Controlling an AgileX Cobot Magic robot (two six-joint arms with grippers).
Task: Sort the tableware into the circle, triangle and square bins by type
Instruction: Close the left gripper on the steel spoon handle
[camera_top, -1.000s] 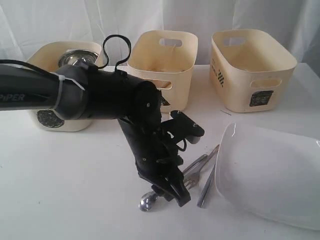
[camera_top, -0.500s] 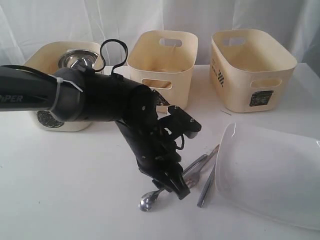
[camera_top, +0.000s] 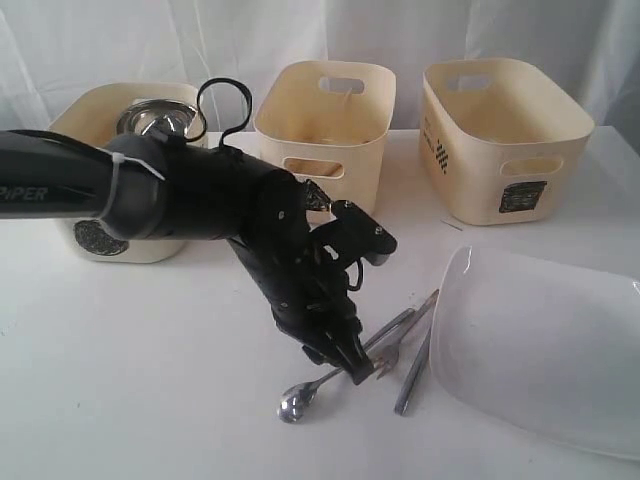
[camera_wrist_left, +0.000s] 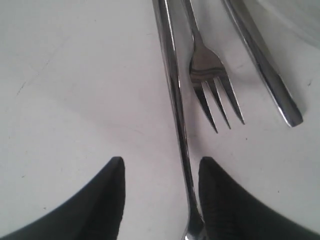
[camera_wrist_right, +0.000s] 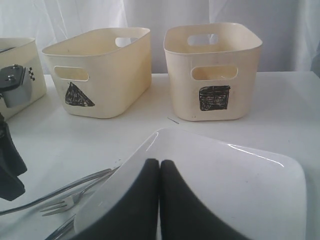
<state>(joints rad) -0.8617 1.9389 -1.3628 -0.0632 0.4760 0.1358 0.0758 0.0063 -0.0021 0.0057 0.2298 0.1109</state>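
Just now the left gripper (camera_top: 357, 370) has crept slightly toward 12 o'clock in the exterior view. Its fingers are spread astride the spoon (camera_wrist_left: 172, 100) handle, with the fork (camera_wrist_left: 207, 70) just beside, so a cutlery pick looks near. The right gripper (camera_wrist_right: 159, 167), pressed together, hangs over the plate (camera_top: 540, 350) at 4 o'clock. Steel ware (camera_top: 158, 118) sits in the circle bin (camera_top: 95, 105) at 10 o'clock. The triangle bin (camera_top: 355, 150) at 12 and the square bin (camera_top: 480, 150) at 2 show no contents from here.

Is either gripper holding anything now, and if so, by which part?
Nothing is held. The left gripper is open, one finger on each side of the spoon handle. The right gripper is shut on nothing, by the plate.
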